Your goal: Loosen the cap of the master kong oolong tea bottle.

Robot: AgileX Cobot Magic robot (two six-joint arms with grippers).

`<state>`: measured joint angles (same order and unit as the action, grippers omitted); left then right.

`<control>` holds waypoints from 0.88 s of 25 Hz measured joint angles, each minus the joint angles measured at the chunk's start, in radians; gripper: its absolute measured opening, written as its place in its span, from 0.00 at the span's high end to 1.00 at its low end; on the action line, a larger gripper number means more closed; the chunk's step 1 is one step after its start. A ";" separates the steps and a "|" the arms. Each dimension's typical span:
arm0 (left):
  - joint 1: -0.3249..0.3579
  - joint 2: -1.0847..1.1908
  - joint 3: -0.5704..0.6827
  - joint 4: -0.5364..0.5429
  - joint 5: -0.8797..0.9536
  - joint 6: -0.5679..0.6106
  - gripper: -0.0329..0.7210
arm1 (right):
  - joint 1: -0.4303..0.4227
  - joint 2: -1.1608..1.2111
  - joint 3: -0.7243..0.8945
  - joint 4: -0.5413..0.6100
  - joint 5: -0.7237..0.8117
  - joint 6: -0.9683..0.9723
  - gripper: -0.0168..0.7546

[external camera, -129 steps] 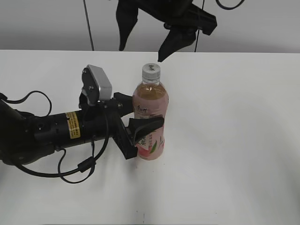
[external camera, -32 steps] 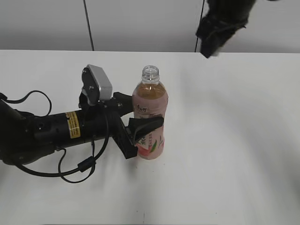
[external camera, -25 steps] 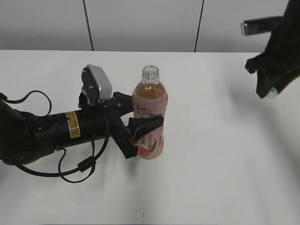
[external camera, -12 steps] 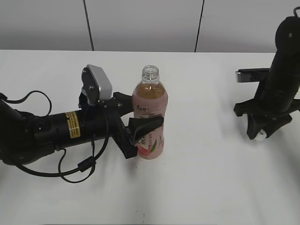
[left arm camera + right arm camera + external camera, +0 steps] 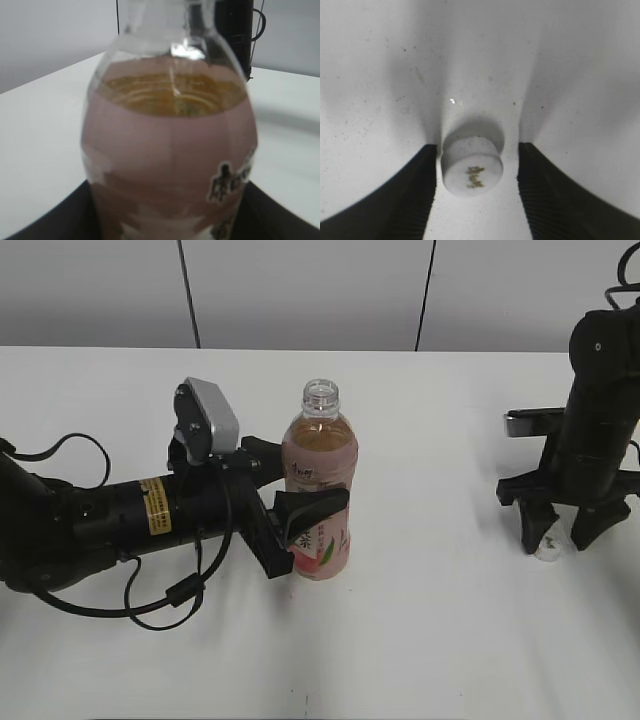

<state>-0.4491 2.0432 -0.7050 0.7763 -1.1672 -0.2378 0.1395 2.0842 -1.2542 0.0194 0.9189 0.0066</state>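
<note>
The master kong oolong tea bottle (image 5: 320, 485) stands upright at the middle of the white table, its neck open with no cap on it. My left gripper (image 5: 300, 510) is shut on the bottle's labelled body; the left wrist view shows the bottle (image 5: 170, 145) close up between the dark fingers. The white cap (image 5: 471, 169) lies on the table at the right, between the spread fingers of my right gripper (image 5: 477, 170). In the exterior view the cap (image 5: 549, 545) sits under my right gripper (image 5: 555, 537), which is open and points straight down.
The white table (image 5: 440, 640) runs back to a grey wall. The left arm's body and cables (image 5: 110, 525) lie across the left of the table.
The cap has come off the bottle. My right gripper carried it from above the bottle to the right, lowered it to the table and opened. The left gripper and bottle stayed still.
</note>
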 joint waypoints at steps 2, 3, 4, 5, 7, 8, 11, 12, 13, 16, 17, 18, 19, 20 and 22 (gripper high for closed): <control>0.000 0.000 0.000 0.000 0.000 0.000 0.43 | 0.000 0.000 0.000 0.000 0.001 0.000 0.32; 0.000 0.000 0.000 0.000 0.000 0.000 0.43 | 0.000 0.000 0.000 0.000 0.003 0.000 0.28; 0.000 0.000 0.000 0.000 0.000 0.000 0.43 | 0.000 0.000 0.000 0.000 0.007 0.000 0.26; 0.000 0.000 0.000 0.000 0.000 0.000 0.43 | 0.000 0.000 0.000 0.000 0.010 0.000 0.25; 0.000 0.000 0.000 0.000 -0.003 0.000 0.43 | 0.000 -0.006 0.000 0.000 0.014 0.000 0.23; 0.000 0.000 0.000 0.000 -0.005 0.000 0.43 | 0.000 -0.010 0.000 0.001 0.016 0.000 0.23; 0.000 0.000 0.000 -0.005 -0.007 0.000 0.43 | 0.000 -0.035 0.000 0.002 0.018 0.000 0.23; 0.000 0.000 0.000 -0.006 -0.007 0.000 0.42 | 0.000 -0.044 0.000 0.002 0.018 0.000 0.23; 0.000 0.000 0.000 -0.009 -0.007 0.000 0.40 | 0.000 -0.054 0.000 0.002 0.019 0.000 0.23; 0.000 0.000 0.000 -0.022 -0.009 0.001 0.30 | 0.000 -0.079 0.000 0.002 0.019 0.000 0.23; 0.000 0.000 0.000 -0.023 -0.009 0.001 0.27 | 0.000 -0.086 0.000 0.002 0.021 0.000 0.23; 0.000 0.000 0.000 -0.026 -0.010 0.001 0.25 | 0.000 -0.092 0.000 0.002 0.021 0.000 0.23; 0.000 0.000 0.000 -0.026 -0.012 0.002 0.24 | 0.000 -0.099 0.000 0.002 0.021 0.000 0.23; 0.000 0.000 0.000 -0.026 -0.012 0.002 0.23 | 0.000 -0.105 0.000 0.002 0.021 0.000 0.23; 0.000 0.000 0.000 -0.026 -0.016 0.002 0.23 | 0.000 -0.118 0.000 0.002 0.026 0.000 0.23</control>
<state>-0.4491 2.0432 -0.7050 0.7507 -1.1835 -0.2357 0.1395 1.9666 -1.2542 0.0213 0.9452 0.0065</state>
